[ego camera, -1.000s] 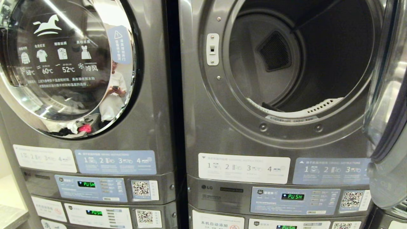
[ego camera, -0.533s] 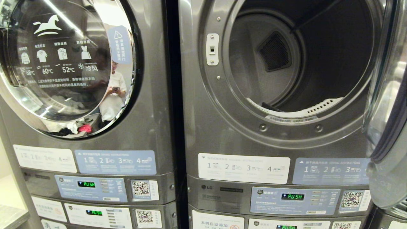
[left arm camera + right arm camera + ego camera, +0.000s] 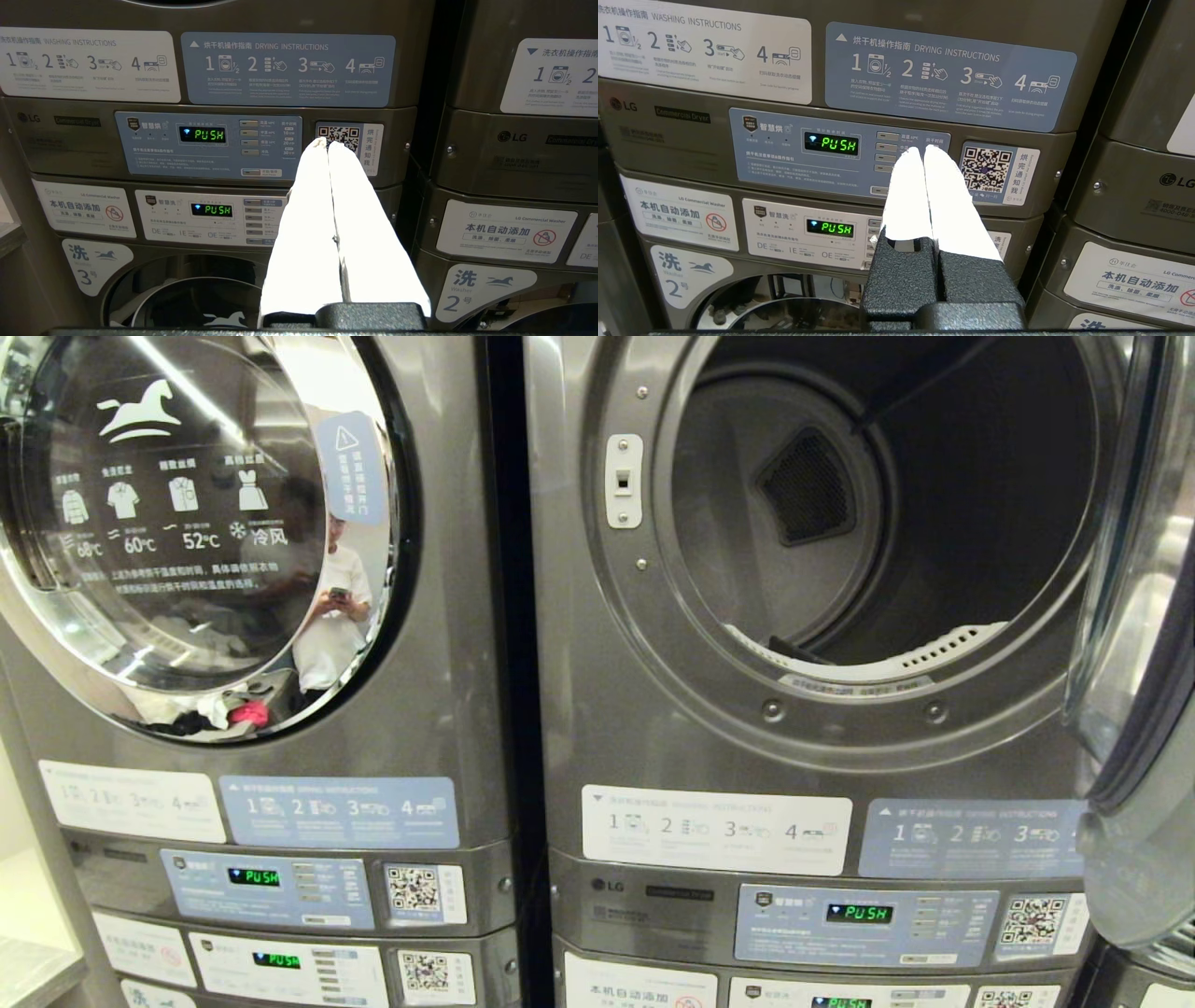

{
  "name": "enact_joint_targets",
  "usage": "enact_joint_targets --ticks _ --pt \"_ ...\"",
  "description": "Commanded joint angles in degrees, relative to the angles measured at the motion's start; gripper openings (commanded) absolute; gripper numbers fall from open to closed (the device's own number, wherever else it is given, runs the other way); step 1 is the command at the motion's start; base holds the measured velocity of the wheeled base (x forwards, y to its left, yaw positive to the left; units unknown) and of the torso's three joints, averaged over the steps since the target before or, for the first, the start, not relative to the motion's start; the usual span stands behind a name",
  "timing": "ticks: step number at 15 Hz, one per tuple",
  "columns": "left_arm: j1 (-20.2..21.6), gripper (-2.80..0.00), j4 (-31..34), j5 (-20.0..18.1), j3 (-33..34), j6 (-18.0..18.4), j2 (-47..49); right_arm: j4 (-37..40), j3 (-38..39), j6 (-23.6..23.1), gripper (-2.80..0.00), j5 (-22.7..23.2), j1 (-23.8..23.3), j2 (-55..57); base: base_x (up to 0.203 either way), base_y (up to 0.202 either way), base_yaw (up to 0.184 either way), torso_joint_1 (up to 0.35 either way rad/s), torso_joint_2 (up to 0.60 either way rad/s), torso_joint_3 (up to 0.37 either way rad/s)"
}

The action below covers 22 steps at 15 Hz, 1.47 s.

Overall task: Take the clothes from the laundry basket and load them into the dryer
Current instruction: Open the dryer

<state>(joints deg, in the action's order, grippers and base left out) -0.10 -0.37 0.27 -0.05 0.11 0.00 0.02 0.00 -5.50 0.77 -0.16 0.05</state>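
Grey brushed metal covers the dryer [image 3: 822, 775], whose round door [image 3: 1139, 644] hangs swung open at the right, showing a smooth dark drum with a white perforated strip at its lip; below, an LG badge, a blue "DRYING INSTRUCTIONS" label [image 3: 950, 77] and a green "PUSH" display [image 3: 831, 143]; the neighbouring stack's closed glass door [image 3: 201, 523] carries a white horse logo, 60°C and 52°C; the left hand [image 3: 328, 142] and right hand [image 3: 923, 149] each hover before a control panel, white fingers pressed together, holding nothing.
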Motion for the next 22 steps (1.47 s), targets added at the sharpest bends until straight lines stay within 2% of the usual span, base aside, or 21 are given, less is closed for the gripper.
enact_joint_targets --ticks 1,5,10,22 --pt "0.01 -2.80 -0.07 0.00 -0.04 -0.02 0.00 -0.03 0.00 0.84 -2.80 0.02 -0.01 -0.14 0.000 0.000 0.000 0.000 0.00 0.000" --pt "0.01 -2.80 0.02 0.00 -0.04 0.07 0.00 -0.29 0.00 6.11 -2.80 -1.30 -0.02 -0.14 0.000 0.000 0.000 0.000 0.00 0.000" --pt "0.01 -2.80 0.02 0.00 -0.04 0.07 0.00 -0.26 0.00 6.02 -2.80 -1.30 -0.02 -0.14 0.001 -0.021 0.002 0.003 0.00 0.000" --pt "0.01 -2.80 0.02 0.00 -0.04 0.07 0.00 -0.29 0.00 6.20 -2.80 -1.31 -0.02 -0.14 0.000 -0.191 0.001 0.001 0.00 0.000"
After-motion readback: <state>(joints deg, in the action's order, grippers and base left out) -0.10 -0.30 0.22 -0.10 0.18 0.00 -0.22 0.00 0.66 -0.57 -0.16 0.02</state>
